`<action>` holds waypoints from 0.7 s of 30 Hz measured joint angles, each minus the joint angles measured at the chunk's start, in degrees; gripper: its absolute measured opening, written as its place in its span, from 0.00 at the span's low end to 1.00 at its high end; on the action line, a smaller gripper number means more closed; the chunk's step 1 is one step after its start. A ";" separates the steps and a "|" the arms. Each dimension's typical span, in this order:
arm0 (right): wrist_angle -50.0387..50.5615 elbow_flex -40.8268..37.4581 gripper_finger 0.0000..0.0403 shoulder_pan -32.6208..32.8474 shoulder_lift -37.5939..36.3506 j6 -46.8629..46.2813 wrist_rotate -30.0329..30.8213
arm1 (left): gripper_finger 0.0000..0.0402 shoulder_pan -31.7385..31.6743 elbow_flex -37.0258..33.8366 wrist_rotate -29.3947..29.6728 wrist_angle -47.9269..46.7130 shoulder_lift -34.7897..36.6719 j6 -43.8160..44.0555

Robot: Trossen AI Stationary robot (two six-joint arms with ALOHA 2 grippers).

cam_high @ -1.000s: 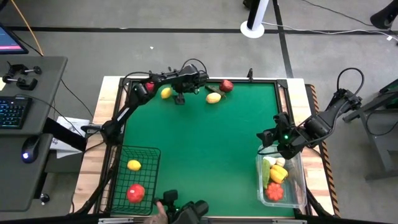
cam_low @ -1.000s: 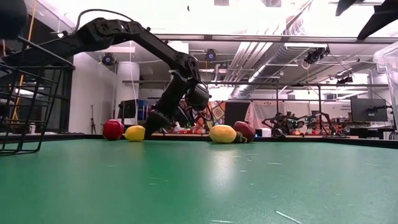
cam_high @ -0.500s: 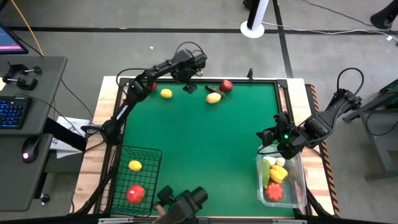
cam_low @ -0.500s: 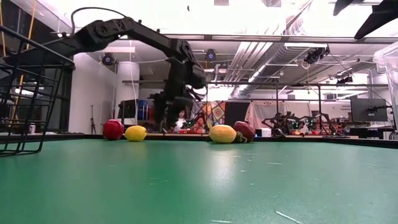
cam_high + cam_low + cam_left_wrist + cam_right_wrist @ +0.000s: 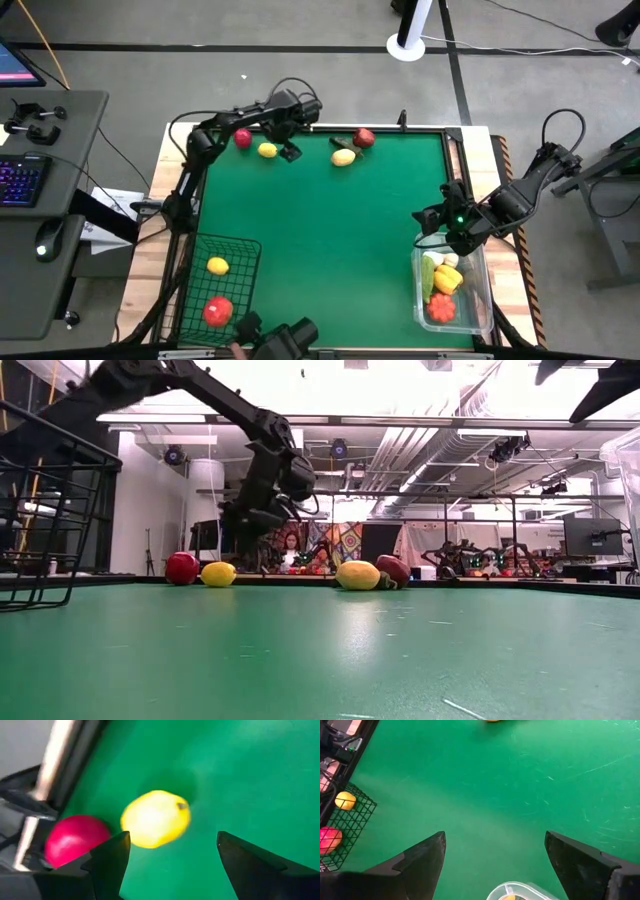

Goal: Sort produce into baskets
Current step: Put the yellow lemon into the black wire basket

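On the worktop (image 5: 330, 230), the wire basket (image 5: 218, 290) sits at the near left corner with two produce pieces in it. The plastic basket (image 5: 452, 290) sits at the near right, holding several pieces. Along the far edge lie five pieces; the left hand (image 5: 285, 150) hangs over the two on the left.

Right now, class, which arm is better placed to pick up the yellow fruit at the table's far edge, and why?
The left. Its open end effector hovers right beside the yellow fruit, which sits between its fingers in the left wrist view. The right end effector waits across the table, over the clear basket.
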State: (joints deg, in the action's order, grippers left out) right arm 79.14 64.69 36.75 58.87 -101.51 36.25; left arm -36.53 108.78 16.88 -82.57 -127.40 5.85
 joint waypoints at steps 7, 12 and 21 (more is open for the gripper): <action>0.32 0.00 0.83 -0.19 0.00 -0.22 3.66 | 0.71 -0.63 -6.53 2.19 4.10 4.81 -0.60; 0.34 0.00 0.83 -1.99 0.00 -0.11 3.61 | 0.71 1.15 -5.70 2.65 2.17 5.99 -2.06; 0.37 0.00 0.83 -5.97 -0.02 -0.04 2.37 | 0.71 8.77 -15.79 3.76 16.59 14.54 -1.95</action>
State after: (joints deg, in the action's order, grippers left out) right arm 79.50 64.69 30.78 58.85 -101.56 38.62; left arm -27.76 92.99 20.63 -65.98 -112.86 3.89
